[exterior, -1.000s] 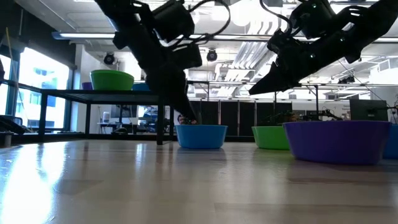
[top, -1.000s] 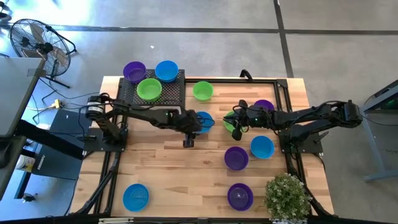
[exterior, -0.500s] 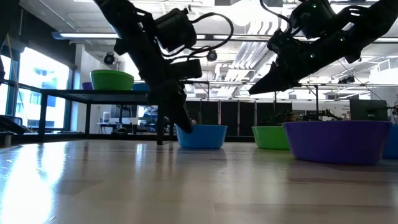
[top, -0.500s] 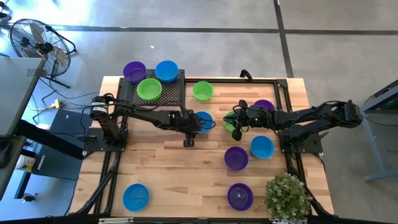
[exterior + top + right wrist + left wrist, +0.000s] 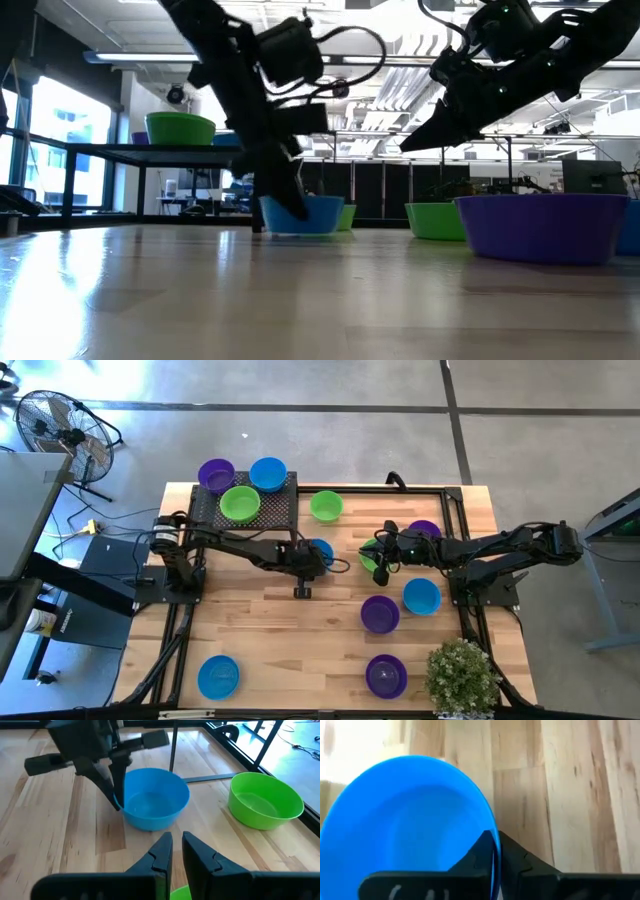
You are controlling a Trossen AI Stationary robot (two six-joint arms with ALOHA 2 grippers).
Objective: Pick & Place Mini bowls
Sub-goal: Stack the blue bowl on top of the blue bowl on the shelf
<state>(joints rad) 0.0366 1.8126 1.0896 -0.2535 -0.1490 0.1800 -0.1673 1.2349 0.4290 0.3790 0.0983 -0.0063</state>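
Left hand (image 5: 290, 205) now clamped on blue bowl (image 5: 152, 797) rim — bowl dragged toward rack (image 5: 250, 510).

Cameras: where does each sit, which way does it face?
High: overhead, straight down; both arms, table.
Low: tabletop height, level across; arms from above.
Left wrist: past its fingers pinching the blue bowl rim.
Right wrist: past its fingers toward the left gripper.
Shared: blue bowl.
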